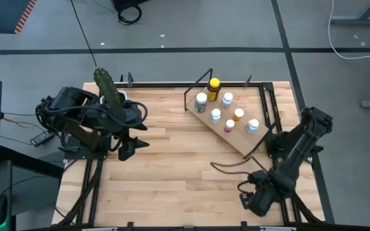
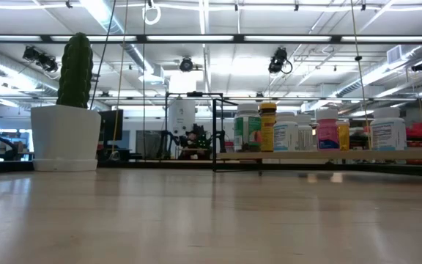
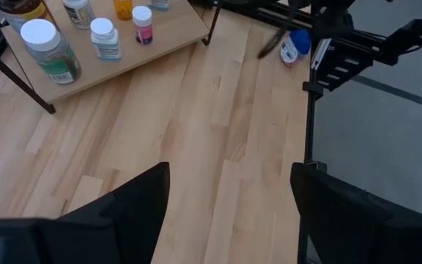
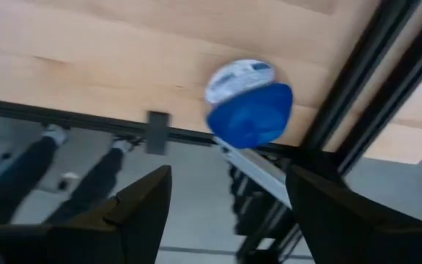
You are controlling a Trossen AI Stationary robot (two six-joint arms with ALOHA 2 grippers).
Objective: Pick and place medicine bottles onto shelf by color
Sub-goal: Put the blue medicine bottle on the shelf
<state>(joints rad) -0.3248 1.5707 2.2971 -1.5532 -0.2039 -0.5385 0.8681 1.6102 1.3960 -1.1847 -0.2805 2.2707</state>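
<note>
The shelf (image 1: 231, 131) stands at the table's far right and carries several bottles: a yellow-capped one (image 1: 214, 84), white-capped ones (image 1: 202, 100), an orange-capped one (image 1: 238, 113) and a pink one (image 1: 229, 125) with a white cap. They also show in the low view (image 2: 306, 132). A blue-capped bottle (image 4: 249, 110) lies on the wood by the black frame rail at the near right edge; it also shows in the left wrist view (image 3: 294, 45). My right gripper (image 4: 229, 213) is open just short of it, low at the near right (image 1: 252, 197). My left gripper (image 1: 133, 146) is open and empty at the left (image 3: 229, 213).
A white pot with a green cactus (image 1: 110, 90) stands at the far left, by the left arm. A black frame rail (image 1: 272, 122) runs round the table's edges. A dark cable (image 1: 227, 168) hangs loose from the right arm near the shelf's near corner.
</note>
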